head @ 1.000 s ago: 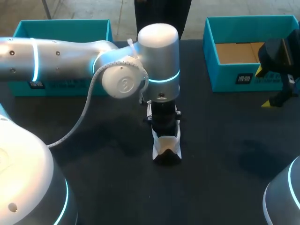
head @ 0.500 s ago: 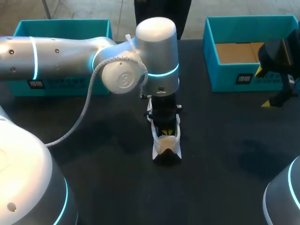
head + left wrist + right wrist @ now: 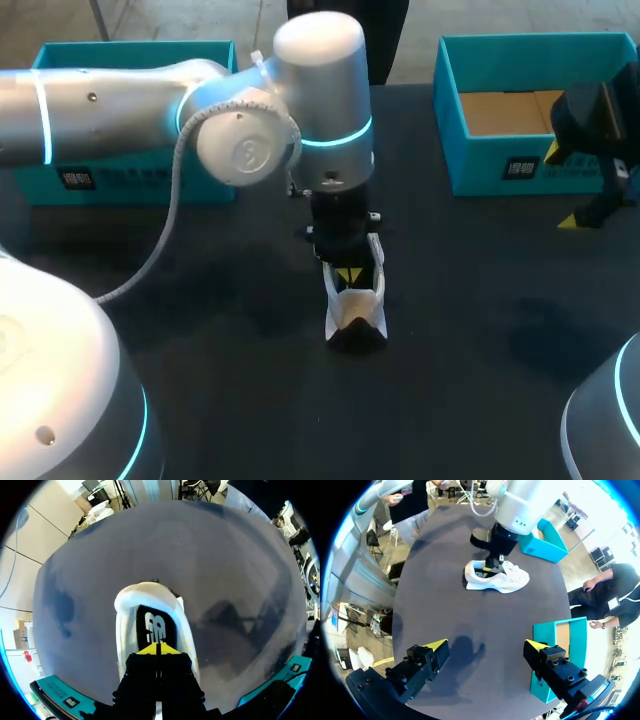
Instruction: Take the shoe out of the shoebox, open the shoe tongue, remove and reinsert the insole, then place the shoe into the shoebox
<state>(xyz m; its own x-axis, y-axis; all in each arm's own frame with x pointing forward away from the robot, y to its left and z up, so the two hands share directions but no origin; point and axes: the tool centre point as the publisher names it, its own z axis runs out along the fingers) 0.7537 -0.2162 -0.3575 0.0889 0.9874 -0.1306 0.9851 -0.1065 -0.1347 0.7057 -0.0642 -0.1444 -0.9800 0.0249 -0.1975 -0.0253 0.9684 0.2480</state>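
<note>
Head view shows the white lace-up trainer (image 3: 356, 308) standing on the black table (image 3: 200, 330), roughly midway between the left-hand teal shoebox (image 3: 130, 55) and the right-hand teal shoebox (image 3: 480, 165). Its long axis runs from near edge to far edge, with the heel toward the camera. The left gripper (image 3: 349, 275) comes straight down into the shoe's mouth, so the left arm is plainly the nearer one.

The left wrist view adds what the arm hides from above. The yellow tips meet over the black insole (image 3: 155, 625), closed to a hairline, but I cannot tell whether they pinch it.

The right wrist view shows the right gripper (image 3: 486, 644) spread wide, holding nothing, well apart from the shoe.
</note>
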